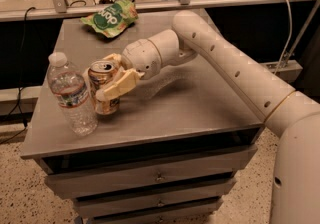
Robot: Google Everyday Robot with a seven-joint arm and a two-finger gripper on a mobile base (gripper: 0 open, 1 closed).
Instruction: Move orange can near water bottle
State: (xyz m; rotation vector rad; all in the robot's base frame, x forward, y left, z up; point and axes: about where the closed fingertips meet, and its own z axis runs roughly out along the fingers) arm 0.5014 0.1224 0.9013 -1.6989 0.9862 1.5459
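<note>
The orange can (102,73) stands upright at the front left of the grey table (200,113), right next to the water bottle (72,95), which is on its left and almost touches it. The bottle is clear, with a white cap and a red and dark label band. My gripper (105,79) reaches in from the right and is opening around the can, one pale finger (119,85) across its front and the other behind it. The can's base is at the table top.
A green snack bag (110,17) lies at the back left of the table. Drawers sit below the table top. A metal rail (165,2) and cables run behind the table. My arm (235,68) crosses the table's right half.
</note>
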